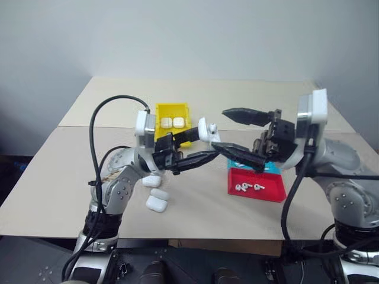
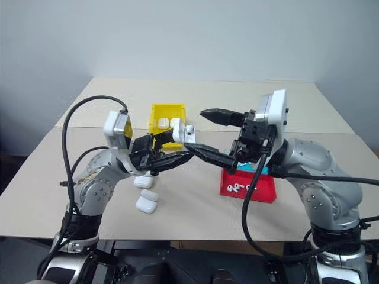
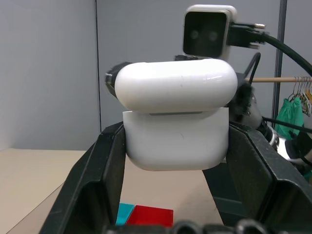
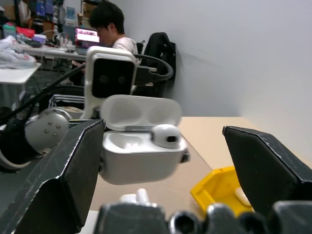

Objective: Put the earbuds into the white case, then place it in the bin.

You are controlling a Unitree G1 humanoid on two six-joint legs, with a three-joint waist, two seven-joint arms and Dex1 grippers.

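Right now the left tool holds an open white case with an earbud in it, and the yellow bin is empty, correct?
Not quite: the yellow bin already holds white cases, as the left eye view shows. The left tool does hold the open white case with an earbud in it.

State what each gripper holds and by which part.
The left gripper clamps the open white case by its lower body's sides. The right gripper is open, holding nothing.

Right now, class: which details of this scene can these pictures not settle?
- Bottom of the second socket of the white case: the rim hides it, right wrist view.
- Bin contents beyond two cases: the left gripper covers its front, head views.
- Loose earbuds count: too small.
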